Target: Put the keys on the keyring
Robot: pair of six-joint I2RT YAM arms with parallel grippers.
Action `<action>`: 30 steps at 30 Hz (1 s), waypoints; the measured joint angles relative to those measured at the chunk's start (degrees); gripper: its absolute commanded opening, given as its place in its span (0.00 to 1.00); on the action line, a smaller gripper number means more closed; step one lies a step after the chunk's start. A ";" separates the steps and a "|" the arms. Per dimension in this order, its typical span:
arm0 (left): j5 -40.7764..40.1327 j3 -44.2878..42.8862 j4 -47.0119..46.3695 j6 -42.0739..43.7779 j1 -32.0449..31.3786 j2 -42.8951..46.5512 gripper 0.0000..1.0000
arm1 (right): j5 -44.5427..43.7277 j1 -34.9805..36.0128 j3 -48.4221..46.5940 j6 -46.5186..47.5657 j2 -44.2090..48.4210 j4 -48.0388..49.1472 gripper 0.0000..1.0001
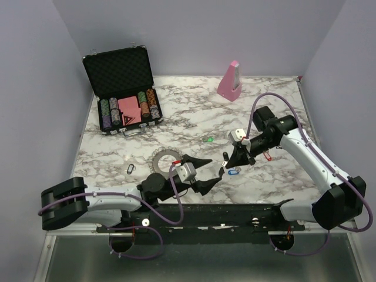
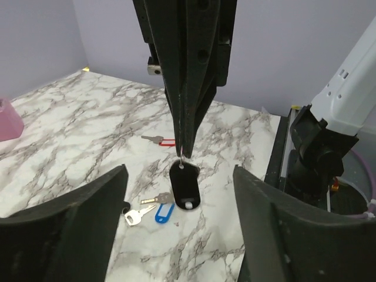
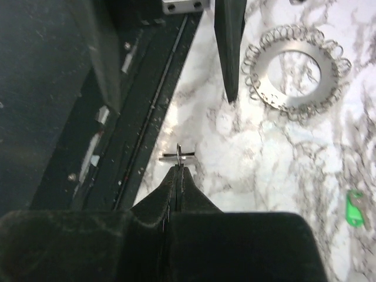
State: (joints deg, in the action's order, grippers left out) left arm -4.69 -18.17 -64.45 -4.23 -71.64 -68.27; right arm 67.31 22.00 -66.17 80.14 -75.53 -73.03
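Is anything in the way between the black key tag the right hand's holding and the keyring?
Yes: the open left hand sits between the black key tag in the right hand and the keyring.

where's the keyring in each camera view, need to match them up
top external: keyring left of centre, just beyond the left arm.
left wrist: not in it.
right wrist: upper right, lying flat.
shared landmark: green key, right of the ring from above, at right wrist's lower right edge.
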 measured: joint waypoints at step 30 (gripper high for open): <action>4.24 -10.32 14.71 -5.62 6.75 -5.07 0.37 | -20.94 0.13 -8.11 -6.58 -2.27 -0.61 0.01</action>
State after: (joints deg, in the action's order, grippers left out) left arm -0.45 -28.49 -49.74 -9.85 -64.88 -73.34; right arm 46.37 22.13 -74.28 73.56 -77.80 -73.65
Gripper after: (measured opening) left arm 0.410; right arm 0.010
